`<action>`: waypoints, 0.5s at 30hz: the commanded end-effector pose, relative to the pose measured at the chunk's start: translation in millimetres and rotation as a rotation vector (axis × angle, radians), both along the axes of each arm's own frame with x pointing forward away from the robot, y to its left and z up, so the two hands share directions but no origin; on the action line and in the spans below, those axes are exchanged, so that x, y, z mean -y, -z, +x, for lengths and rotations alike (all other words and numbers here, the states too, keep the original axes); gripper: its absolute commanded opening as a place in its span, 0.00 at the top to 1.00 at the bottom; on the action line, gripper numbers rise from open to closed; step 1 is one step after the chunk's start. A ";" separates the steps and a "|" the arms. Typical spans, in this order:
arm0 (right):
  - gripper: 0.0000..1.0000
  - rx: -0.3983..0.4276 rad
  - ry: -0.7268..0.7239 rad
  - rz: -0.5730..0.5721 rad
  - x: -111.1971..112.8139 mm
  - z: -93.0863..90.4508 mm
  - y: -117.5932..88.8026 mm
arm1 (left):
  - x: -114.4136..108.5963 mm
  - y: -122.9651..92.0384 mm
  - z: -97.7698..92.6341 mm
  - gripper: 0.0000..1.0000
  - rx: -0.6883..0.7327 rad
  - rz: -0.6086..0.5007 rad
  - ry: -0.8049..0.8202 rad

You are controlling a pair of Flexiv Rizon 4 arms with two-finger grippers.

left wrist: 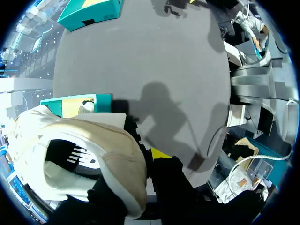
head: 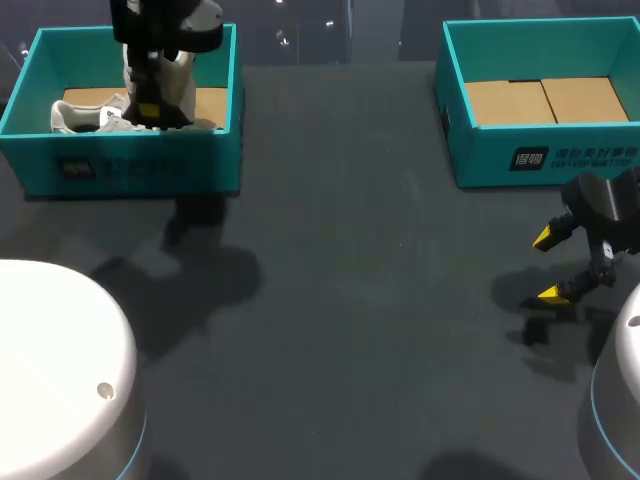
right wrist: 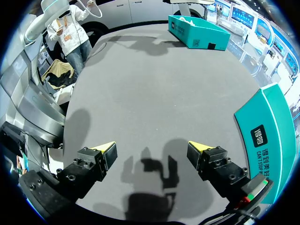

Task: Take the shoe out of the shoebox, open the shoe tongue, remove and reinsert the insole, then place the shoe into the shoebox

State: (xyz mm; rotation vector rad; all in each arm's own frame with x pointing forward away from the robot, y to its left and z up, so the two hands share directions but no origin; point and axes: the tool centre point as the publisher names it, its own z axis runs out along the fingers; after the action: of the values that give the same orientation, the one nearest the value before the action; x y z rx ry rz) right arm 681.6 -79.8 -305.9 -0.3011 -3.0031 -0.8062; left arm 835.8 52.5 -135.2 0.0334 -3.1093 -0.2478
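Head view: at the table's (head: 350, 250) far left corner our left gripper (head: 150, 108) pinches the shoe (left wrist: 84, 136) by its collar over the shoebox (head: 120, 165); we judge it light, soft-walled, likely to sag, firmest at the heel; our right gripper (right wrist: 152, 149) hangs spread near the right edge.

Matt grey table (head: 350, 300), cardboard shoebox (head: 130, 165), soft cloth shoe (left wrist: 110, 157)

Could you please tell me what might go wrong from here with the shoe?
The left gripper seems to hold the shoe by its rim alone, so it might slip or swing. The shoe hangs over the left shoebox and could catch its wall. The right gripper, open and far off, cannot steady it.
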 end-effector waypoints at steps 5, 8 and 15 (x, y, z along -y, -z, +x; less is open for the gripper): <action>0.00 0.001 0.002 -0.003 -0.5 -1.3 -0.3 | -14.4 -2.6 -3.9 1.00 0.009 -0.017 0.003; 0.00 0.001 0.002 -0.003 -0.5 -1.3 -0.3 | -14.4 -2.6 -3.9 1.00 0.009 -0.017 0.003; 0.00 0.001 0.002 -0.003 -0.5 -1.3 -0.3 | -69.1 -3.1 48.5 1.00 -0.008 -0.002 0.039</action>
State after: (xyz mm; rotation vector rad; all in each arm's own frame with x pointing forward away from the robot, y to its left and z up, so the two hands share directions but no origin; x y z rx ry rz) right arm 681.7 -80.0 -305.9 -0.3015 -3.0032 -0.8061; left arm 858.8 99.0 -134.6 -0.0212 -3.1328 -0.2895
